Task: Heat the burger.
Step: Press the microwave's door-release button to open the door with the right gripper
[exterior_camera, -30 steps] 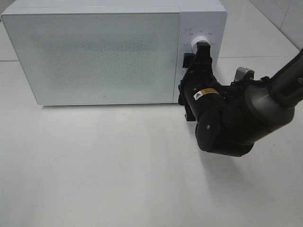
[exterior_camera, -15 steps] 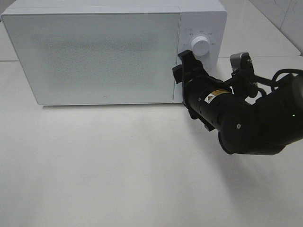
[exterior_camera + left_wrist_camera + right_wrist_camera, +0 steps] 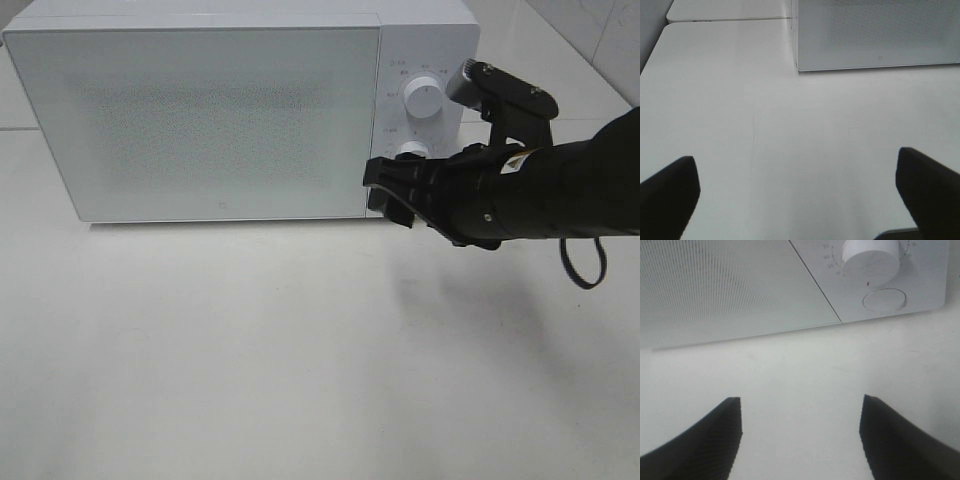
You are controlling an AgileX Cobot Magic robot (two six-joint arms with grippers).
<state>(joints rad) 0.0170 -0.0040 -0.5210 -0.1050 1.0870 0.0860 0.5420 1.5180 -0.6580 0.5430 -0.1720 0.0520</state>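
From the high camera, the microwave (image 3: pixel 200 120) stands at the far edge of the counter (image 3: pixel 250 350) with its door shut. The upper knob (image 3: pixel 423 98) and lower knob (image 3: pixel 412 150) sit on the panel to the right of the door. My right gripper (image 3: pixel 385 190) reaches in from the counter's right side and hangs just in front of the microwave's lower right front corner, under the lower knob and by the door's right edge. Whether it touches the front I cannot tell. A loop of cable (image 3: pixel 580 265) hangs under that arm. Through my left wrist camera, my left gripper (image 3: pixel 800 200) is spread wide over bare counter (image 3: pixel 790 125) with nothing between its fingers (image 3: pixel 667 195), well back from the microwave (image 3: pixel 875 35), whose left front corner shows. Through my right wrist camera, my right gripper (image 3: pixel 800 440) is spread too, its fingers (image 3: pixel 700 445) pinching nothing, with only counter (image 3: pixel 800 370) between them. Close ahead are the door (image 3: pixel 715 285), a numbered knob (image 3: pixel 871 260), though which of the two I cannot tell, and a flat round button (image 3: pixel 884 300) just under it. The door is frosted and I cannot see through it, so I cannot tell where the burger is.
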